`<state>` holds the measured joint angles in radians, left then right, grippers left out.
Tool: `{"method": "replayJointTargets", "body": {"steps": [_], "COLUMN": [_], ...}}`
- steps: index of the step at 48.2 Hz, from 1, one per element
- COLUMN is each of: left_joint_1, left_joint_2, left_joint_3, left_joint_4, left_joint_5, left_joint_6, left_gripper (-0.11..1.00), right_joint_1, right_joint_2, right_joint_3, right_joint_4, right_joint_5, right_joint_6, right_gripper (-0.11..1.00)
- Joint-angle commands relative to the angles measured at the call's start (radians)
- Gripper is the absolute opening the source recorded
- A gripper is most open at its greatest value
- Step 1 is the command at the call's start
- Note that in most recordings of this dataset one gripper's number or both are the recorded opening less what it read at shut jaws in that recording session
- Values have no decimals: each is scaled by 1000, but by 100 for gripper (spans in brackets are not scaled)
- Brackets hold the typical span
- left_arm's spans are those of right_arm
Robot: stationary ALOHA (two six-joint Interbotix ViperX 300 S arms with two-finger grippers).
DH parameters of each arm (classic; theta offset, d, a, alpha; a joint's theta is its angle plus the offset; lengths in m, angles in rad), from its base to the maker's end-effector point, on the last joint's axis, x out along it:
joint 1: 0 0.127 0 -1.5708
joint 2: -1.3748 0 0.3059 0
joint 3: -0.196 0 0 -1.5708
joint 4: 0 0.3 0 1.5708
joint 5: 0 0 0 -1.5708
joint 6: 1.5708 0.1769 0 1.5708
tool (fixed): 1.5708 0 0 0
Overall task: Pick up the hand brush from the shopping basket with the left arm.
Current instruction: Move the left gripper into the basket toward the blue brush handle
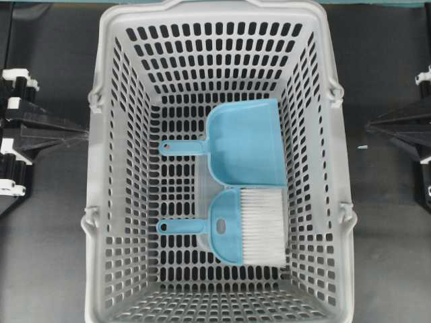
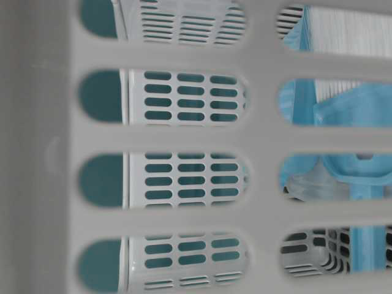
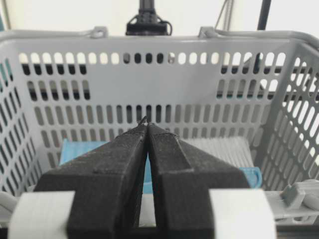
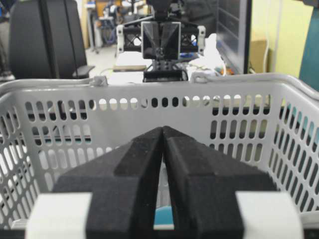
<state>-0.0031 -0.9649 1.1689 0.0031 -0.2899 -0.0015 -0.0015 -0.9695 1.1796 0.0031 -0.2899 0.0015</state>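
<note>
Brush [image 1: 239,225] flat on basket [image 1: 108,202] floor, near-right corner in overhead view, handle pointing left, just beside dustpan [image 1: 246,142]. Left jaws [image 3: 147,125] together, empty, outside basket wall; right jaws [image 4: 163,130] together too. Risks — grabbing lookalike dustpan handle, clipping basket rim going in, thin handle slipping. Count: one brush, one dustpan, one basket, two arms.

The overhead view looks straight down into the shopping basket [image 1: 101,168], which nearly fills it. The table-level view sits pressed against one basket wall [image 2: 184,138], peering through its slots. Each wrist view looks level over its own closed fingertips across the basket rim [image 3: 60,36], facing the opposite arm; both share the basket's interior.
</note>
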Motion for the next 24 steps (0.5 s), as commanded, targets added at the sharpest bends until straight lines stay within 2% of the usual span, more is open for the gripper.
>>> {"method": "replayJointTargets", "body": {"steps": [1,5,13,24], "left_joint_1": [-9,-11,-34,-101], "left_joint_2": [26,58,155,331], "left_joint_3": [-55,-112,-247,-440], "left_joint_4": [41,41,40,41], "left_joint_5": [14,74,258,552], "left_joint_6": [-23,-52,-107,-110], "left_gripper": [6,0,0,0], "right_joint_1": [9,9,9,9], "right_joint_2": [3,-5,-18,-32], "right_joint_3": [-20,-21,-25,-48], "right_joint_4": [2,17,17,17], "right_joint_5": [-9,-2,52,198], "right_joint_6": [14,21,54,81], "right_gripper": [0,0,0,0]}}
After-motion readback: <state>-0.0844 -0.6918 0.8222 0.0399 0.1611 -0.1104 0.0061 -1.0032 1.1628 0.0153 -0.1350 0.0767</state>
